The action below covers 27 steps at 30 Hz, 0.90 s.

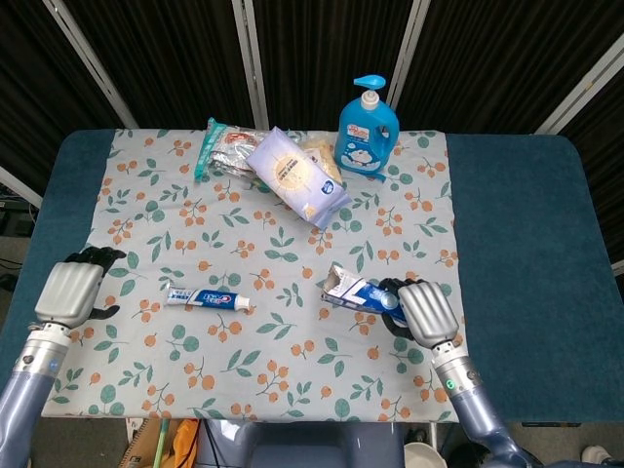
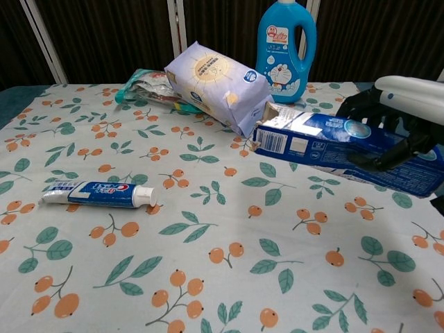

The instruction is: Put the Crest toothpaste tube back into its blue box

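Observation:
The Crest toothpaste tube [image 1: 207,298] [image 2: 100,194] lies flat on the floral cloth, cap end to the right. My right hand [image 1: 421,311] [image 2: 393,118] grips the blue box [image 1: 357,292] [image 2: 331,142] and holds it above the table, its open flap end pointing left toward the tube. My left hand [image 1: 73,290] hovers over the cloth's left edge, left of the tube, fingers curled and holding nothing. The chest view does not show the left hand.
At the back stand a blue pump bottle [image 1: 367,125] [image 2: 286,48], a pale wipes pack [image 1: 296,176] [image 2: 218,84] and a foil snack packet [image 1: 224,148]. The floral cloth [image 1: 273,370] covers a dark blue table [image 1: 526,253].

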{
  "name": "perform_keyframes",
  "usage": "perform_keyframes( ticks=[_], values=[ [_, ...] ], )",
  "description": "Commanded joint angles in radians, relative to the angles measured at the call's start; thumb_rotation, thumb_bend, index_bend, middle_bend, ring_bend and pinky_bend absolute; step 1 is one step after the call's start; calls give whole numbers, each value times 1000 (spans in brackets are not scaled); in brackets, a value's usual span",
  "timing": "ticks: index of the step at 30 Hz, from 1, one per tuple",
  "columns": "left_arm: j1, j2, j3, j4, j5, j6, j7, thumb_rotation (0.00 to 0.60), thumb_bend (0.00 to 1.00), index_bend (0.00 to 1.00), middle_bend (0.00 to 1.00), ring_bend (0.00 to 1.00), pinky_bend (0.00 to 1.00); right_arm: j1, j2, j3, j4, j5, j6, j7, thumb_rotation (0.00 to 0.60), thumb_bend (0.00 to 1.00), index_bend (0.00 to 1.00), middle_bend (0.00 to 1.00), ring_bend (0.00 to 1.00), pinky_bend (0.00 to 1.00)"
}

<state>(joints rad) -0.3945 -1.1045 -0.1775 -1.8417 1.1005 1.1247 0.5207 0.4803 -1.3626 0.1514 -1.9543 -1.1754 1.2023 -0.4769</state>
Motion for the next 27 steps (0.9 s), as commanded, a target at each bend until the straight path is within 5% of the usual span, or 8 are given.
perform_keyframes(
  ticks=[1, 9, 27],
  values=[
    [-153, -41, -39, -38, -287, -105, 233, 600, 157, 231, 230, 208, 304, -5, 13, -2, -2, -13, 2, 22, 600, 408, 580, 637, 617, 543],
    [-263, -179, 40, 31, -451, -84, 406, 600, 163, 268, 263, 245, 339, -14, 34, 0, -5, -35, 17, 60, 600, 407, 580, 637, 617, 543],
    [-343, -400, 83, 207, -340, -41, 390, 600, 220, 377, 403, 369, 414, -28, 44, -11, 22, -52, 27, 112, 600, 407, 580, 637, 616, 543]
  ],
)
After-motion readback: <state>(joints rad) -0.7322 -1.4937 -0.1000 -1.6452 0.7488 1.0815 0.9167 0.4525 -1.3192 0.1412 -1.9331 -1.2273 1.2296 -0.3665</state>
